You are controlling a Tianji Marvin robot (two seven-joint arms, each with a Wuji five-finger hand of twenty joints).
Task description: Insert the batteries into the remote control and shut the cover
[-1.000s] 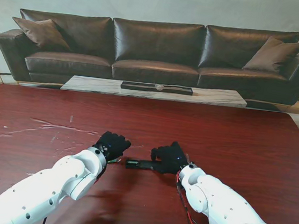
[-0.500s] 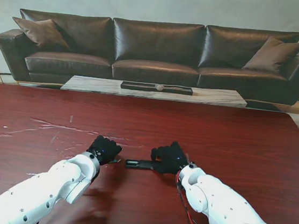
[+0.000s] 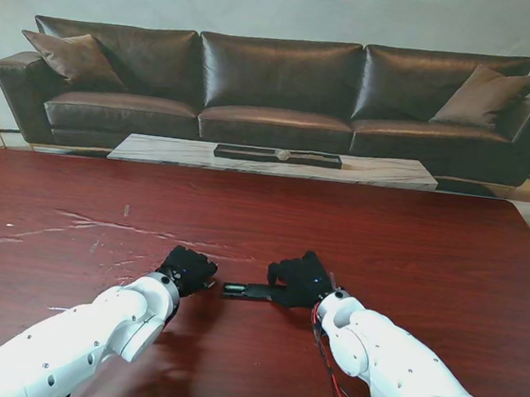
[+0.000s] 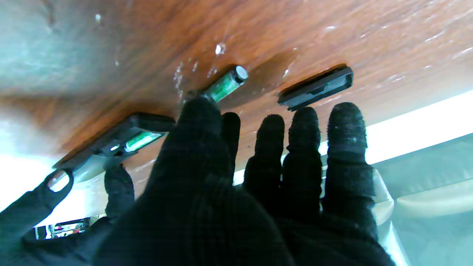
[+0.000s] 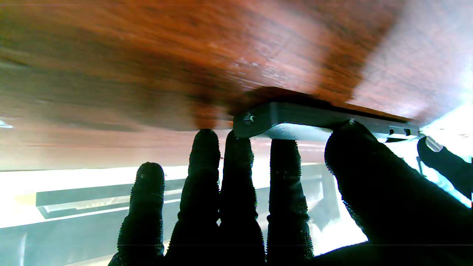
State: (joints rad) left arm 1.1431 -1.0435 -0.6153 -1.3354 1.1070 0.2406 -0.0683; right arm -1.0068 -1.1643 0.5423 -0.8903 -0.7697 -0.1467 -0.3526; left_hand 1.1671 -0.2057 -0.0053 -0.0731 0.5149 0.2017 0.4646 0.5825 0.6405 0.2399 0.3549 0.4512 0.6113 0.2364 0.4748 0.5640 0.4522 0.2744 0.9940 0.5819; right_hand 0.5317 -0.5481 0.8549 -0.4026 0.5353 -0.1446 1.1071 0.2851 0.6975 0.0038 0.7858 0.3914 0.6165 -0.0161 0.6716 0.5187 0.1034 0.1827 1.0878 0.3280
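My right robot hand (image 3: 302, 279) grips the flat black plastic remote control (image 3: 247, 290), mostly hiding it. My left robot hand (image 4: 229, 177) hangs released, fingertips at a green cylindrical battery (image 4: 226, 84) on the glossy red-brown wooden surface (image 3: 413, 244).

Dark red wooden table (image 3: 413, 244), glossy, streaked with pale scratches and smudges toward the left; on it a black remote control (image 3: 247, 290), lying flat near the middle of the table, its open compartment showing one green battery (image 4: 142, 139) already seated; another green battery (image 4: 226, 84) loose on the wood just beside it; black cover (image 4: 316, 87) flat on the wood too, a little apart from that battery.
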